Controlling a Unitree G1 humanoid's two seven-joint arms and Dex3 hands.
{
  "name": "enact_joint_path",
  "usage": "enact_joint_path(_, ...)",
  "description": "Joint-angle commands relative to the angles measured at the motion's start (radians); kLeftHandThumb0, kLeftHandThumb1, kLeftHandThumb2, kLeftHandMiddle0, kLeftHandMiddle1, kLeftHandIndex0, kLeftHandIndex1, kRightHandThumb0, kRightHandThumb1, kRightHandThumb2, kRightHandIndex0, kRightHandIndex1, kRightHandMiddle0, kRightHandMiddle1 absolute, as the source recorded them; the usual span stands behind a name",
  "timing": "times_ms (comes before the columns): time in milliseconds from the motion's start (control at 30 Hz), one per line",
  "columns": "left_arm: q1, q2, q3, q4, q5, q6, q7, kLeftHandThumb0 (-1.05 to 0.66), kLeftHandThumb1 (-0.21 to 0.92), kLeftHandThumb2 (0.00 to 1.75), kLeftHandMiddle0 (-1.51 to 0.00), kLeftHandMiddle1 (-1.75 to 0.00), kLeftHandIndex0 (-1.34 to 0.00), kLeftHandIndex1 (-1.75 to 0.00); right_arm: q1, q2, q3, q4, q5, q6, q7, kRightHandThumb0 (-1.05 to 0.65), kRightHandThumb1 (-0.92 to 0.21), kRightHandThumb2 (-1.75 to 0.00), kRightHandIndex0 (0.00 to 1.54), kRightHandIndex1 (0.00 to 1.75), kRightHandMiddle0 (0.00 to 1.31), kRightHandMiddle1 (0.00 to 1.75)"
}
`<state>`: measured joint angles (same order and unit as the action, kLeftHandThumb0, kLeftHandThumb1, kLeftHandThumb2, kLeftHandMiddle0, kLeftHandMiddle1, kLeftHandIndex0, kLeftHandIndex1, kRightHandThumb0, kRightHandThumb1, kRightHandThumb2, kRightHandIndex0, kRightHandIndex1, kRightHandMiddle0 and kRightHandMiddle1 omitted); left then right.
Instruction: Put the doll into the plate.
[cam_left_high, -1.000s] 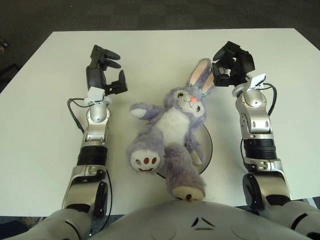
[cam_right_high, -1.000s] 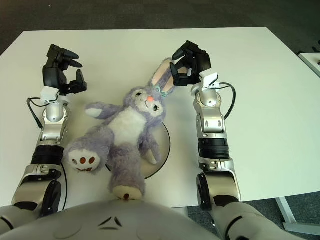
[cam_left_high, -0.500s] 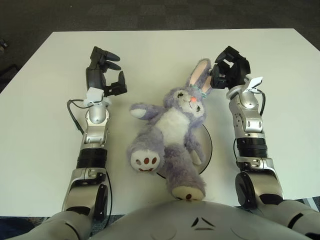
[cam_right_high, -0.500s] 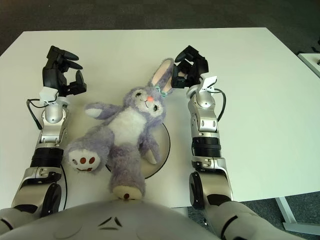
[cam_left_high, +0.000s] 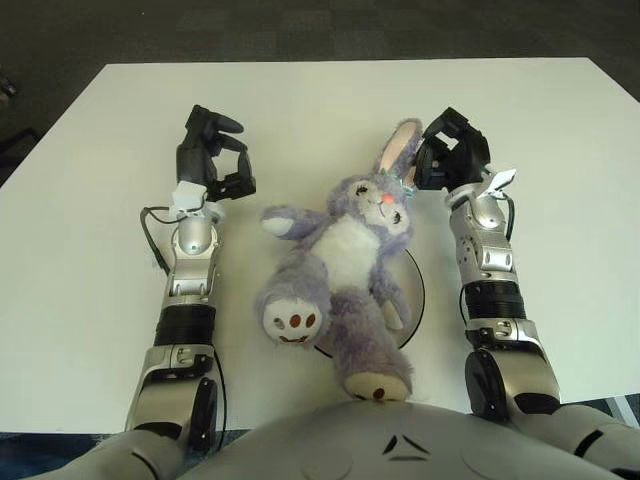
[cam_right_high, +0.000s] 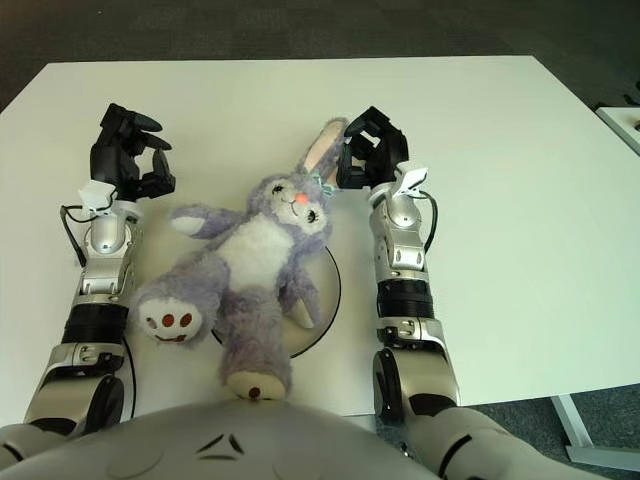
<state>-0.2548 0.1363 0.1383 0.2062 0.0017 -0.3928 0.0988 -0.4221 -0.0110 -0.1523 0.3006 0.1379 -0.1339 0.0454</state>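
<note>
1. As it lies now, the doll (cam_left_high: 340, 270), a grey-purple plush rabbit with a white belly, sprawls on its back across the plate (cam_left_high: 415, 290); its trunk and one leg cover most of the dish, so only the plate's right rim shows.
2. Long axis: runs from the ears at far right to the feet at near left. One foot reaches the near bench edge; the other leg and one arm splay left, off the plate and onto the bench (cam_left_high: 90, 200).
3. Right hand (cam_left_high: 450, 160): the nearer hand, just right of the raised ear and at about head level. Its fingers are curled inward and seem to hold nothing; whether they touch the ear cannot be told.
4. Left hand (cam_left_high: 212, 160): shows left of the doll's outstretched arm, apart from it, fingers bent in a loose, empty claw.
5. Governing relation: the head and ears lie immediately left of the right hand, while the overhanging limbs lie on the left hand's side. Judgement: the placing looks largely done, and any tidying would mean nudging the left-hand limbs rightward onto the dish.
6. Room: open bench spreads far of both hands and out to the left and right edges. Space is tight only at the near edge, where the lower foot sits close to the robot's torso (cam_left_high: 370, 445).
7. Risk, as a judgement: soft plush will sag and slide rather than pivot, so a pull on the ear may drag the body off the plate.
</note>
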Motion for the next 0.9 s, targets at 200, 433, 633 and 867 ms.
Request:
enact_joint_path(200,0.047,-0.012,0.007,-0.048,-0.036,0.076,-0.029,-0.01,0.34,1.3,-0.49,-1.75,-0.47,-1.75,0.035,0.003,-0.013,0.059,0.016,-0.082,0.014,-0.01,0.05,-1.65,0.88,1.75,0.79,1.49)
enact_joint_path(433,0.074,-0.015,0.016,-0.055,-0.019,0.098,-0.008,-0.01,0.31,1.33,-0.5,-1.75,-0.49,-1.75,0.052,0.004,-0.025,0.085,0.018,-0.13,0.014,-0.01,0.07,-1.67,0.91,1.75,0.79,1.5)
enact_joint_path(633,0.092,-0.022,0.024,-0.071,-0.012,0.126,0.003,-0.01,0.3,1.34,-0.51,-1.75,-0.5,-1.75,0.058,-0.001,-0.027,0.092,0.005,-0.147,0.0,-0.01,0.08,-1.7,0.92,1.75,0.76,1.55)
enact_joint_path(867,0.117,-0.026,0.03,-0.094,-0.007,0.156,0.009,-0.01,0.3,1.35,-0.51,-1.75,-0.5,-1.75,0.09,-0.001,-0.028,0.049,0.007,-0.135,-0.011,-0.01,0.06,-1.72,0.92,1.75,0.69,1.66)
